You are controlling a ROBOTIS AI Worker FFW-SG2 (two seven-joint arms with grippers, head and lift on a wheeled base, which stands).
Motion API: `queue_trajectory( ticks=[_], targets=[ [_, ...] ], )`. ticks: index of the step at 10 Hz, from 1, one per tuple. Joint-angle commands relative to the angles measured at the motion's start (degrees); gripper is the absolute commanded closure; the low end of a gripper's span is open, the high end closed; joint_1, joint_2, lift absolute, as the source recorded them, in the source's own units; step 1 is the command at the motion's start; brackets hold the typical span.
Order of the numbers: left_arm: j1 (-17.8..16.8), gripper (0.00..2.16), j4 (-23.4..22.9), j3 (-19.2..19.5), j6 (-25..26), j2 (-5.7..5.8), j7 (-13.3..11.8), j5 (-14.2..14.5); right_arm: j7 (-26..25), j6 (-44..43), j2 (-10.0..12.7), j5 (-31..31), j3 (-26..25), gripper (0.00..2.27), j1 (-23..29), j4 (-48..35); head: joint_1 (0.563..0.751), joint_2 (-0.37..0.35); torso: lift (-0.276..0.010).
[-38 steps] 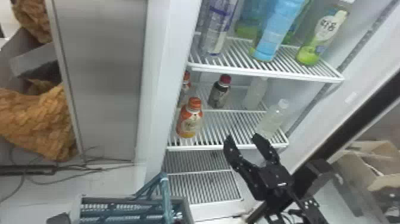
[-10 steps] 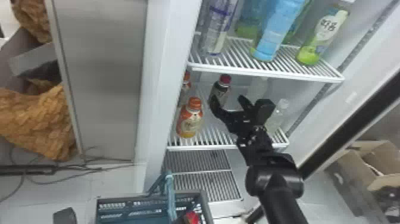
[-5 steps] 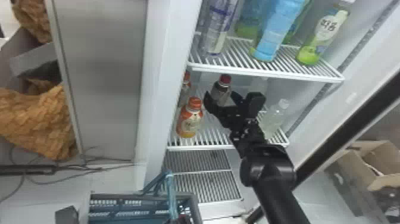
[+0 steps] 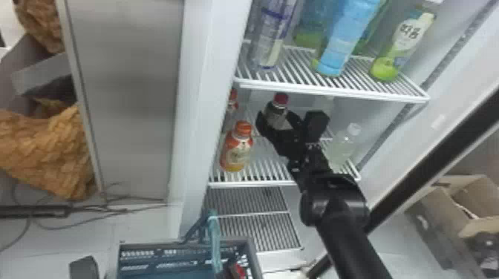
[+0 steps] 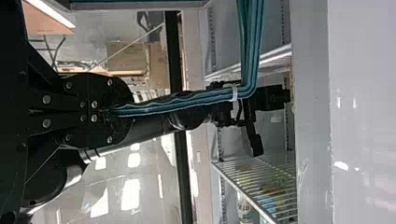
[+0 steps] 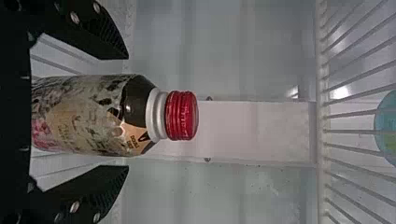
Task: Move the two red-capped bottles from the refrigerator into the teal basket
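A shop-like drinks corner, refrigerator (image 4: 209,92) standing open, bottled drinks (image 4: 404,40) on its wire shelves (image 4: 334,91), teal basket (image 4: 159,245) before it, cardboard box (image 4: 479,227) off to its right

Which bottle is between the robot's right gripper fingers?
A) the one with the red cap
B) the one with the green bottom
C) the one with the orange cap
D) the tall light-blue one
A, because a bottle with a red cap sits between the right gripper's open fingers.
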Motion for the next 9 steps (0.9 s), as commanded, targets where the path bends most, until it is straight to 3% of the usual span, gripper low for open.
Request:
queue_trajectory(
  ticks=[1,4,9],
  targets=[
    [0.05,1.15,-0.04,0.00,-0.11,0.00,0.00,0.15,-0.07,0.32,-0.09,0.02,-0.11,0.60,0.24,0.05,0.695,-0.350,-0.228],
    [0.05,1.15,0.10,0.00,-0.11,0.00,-0.09,0.15,-0.24,0.32,-0.09,-0.10,-0.11,0.78,0.66,-0.51,0.695,-0.350,-0.228],
    [0.19,1.15,-0.04,-0.11,-0.11,0.18,-0.09,0.38,-0.68,-1.51,0.35,0.82,-3.19,0.78,6.71,-8.80,0.695,-0.350,-0.228]
  ],
)
